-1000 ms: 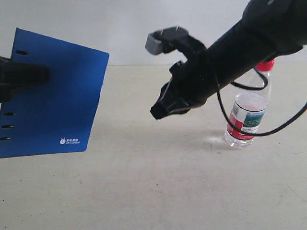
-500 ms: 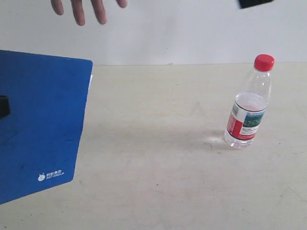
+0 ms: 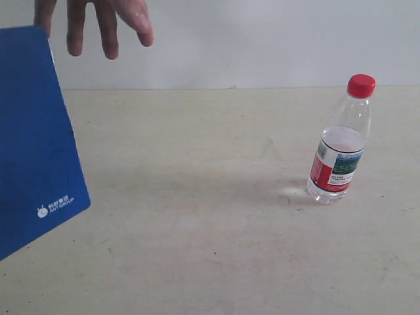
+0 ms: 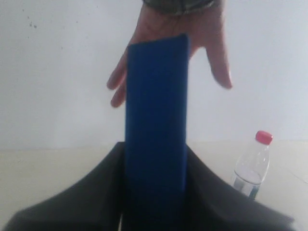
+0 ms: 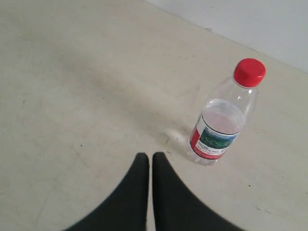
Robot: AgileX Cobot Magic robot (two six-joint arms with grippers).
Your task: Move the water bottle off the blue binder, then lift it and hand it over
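A plain white wall [image 3: 275, 39] stands behind a pale beige desk [image 3: 197, 262], whose far edge runs across the exterior view. The water bottle [image 3: 340, 147] stands upright on the desk toward its right edge, a good way in from the far edge. Its red cap [image 3: 361, 85] is screwed on, and its red, white and green-blue label [image 3: 336, 169] wraps the lower middle. Nothing touches it.

The blue binder [image 3: 33, 138] is off the bottle's side entirely, over the desk's left edge. It is raised clear of the surface and tilted, with its white logo [image 3: 54, 207] near the lower corner that points toward the desk's middle. In the left wrist view the left gripper [image 4: 155, 161] has its jaws pinching the binder, one dark finger on each face, and the binder rises straight out from between them.

A person's hand [image 3: 98, 23] hangs at the binder's upper end, fingers spread and pointing down. Whether it touches the binder cannot be told.

The right gripper [image 5: 150, 159] has its jaws pressed together with only a thin slit between them and nothing held. It hangs above bare desk, with the bottle near but apart from it.
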